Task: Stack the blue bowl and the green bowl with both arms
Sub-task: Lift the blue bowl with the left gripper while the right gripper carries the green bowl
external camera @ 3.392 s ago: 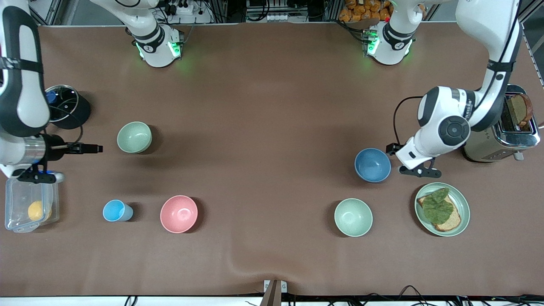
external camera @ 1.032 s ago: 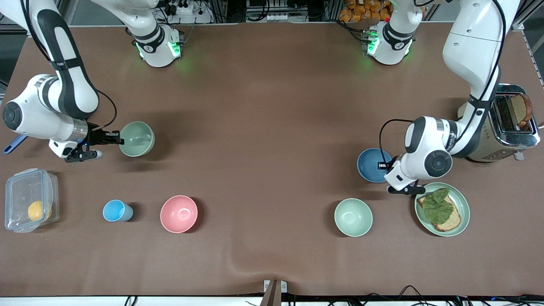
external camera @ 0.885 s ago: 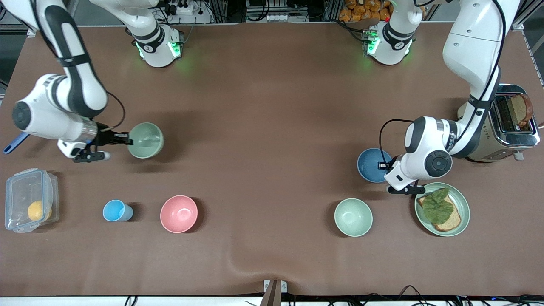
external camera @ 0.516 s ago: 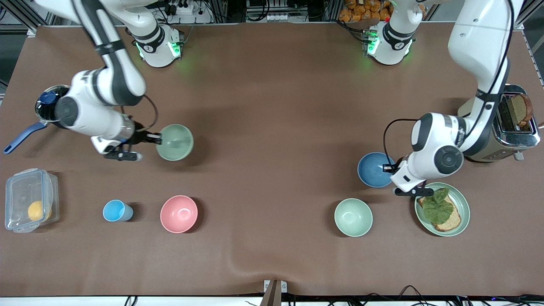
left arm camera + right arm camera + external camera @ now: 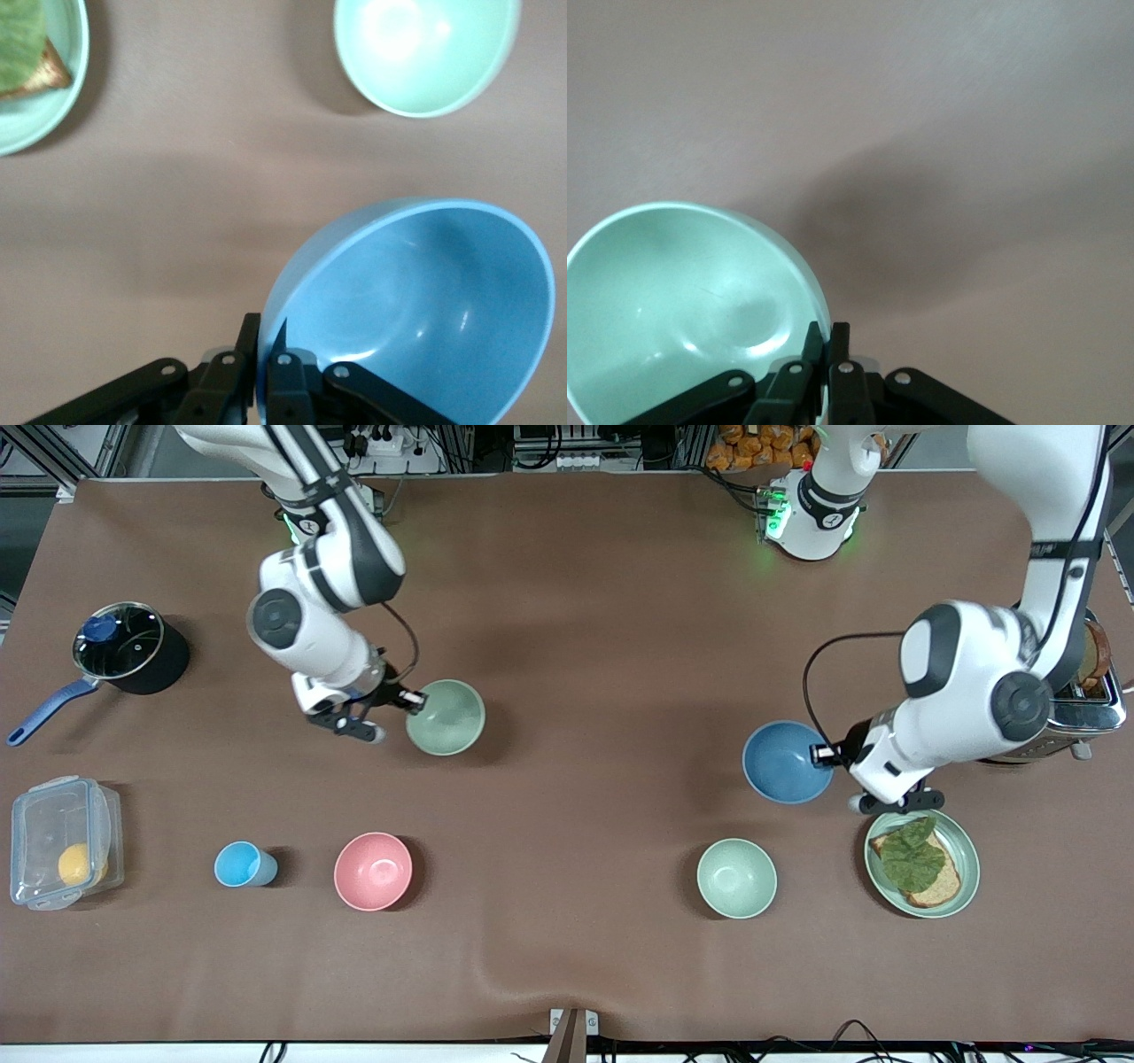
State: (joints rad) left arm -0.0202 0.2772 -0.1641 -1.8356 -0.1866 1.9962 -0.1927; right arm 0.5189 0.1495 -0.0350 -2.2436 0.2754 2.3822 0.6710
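The green bowl [image 5: 450,719] hangs over the table toward its middle, with my right gripper [image 5: 415,700] shut on its rim. In the right wrist view the fingers [image 5: 837,341] pinch the green bowl's [image 5: 682,301] wall, one inside and one outside. The blue bowl [image 5: 781,762] is raised well over the table at the left arm's end, tilted, and my left gripper [image 5: 822,755] is shut on its rim. The left wrist view shows the blue bowl's [image 5: 425,301] edge clamped between the fingers [image 5: 285,341].
A paler mint bowl [image 5: 736,879] and a plate with a sandwich [image 5: 961,841] lie nearer the camera than the blue bowl. A toaster [image 5: 1094,700] stands by the left arm. A pink bowl [image 5: 373,871], light-blue cup [image 5: 239,864], plastic box [image 5: 58,850] and lidded pot [image 5: 128,646] sit toward the right arm's end.
The right arm has carried the green bowl a long way toward the table's middle. The left gripper has closed on the blue bowl's rim and raised it well clear of the table.
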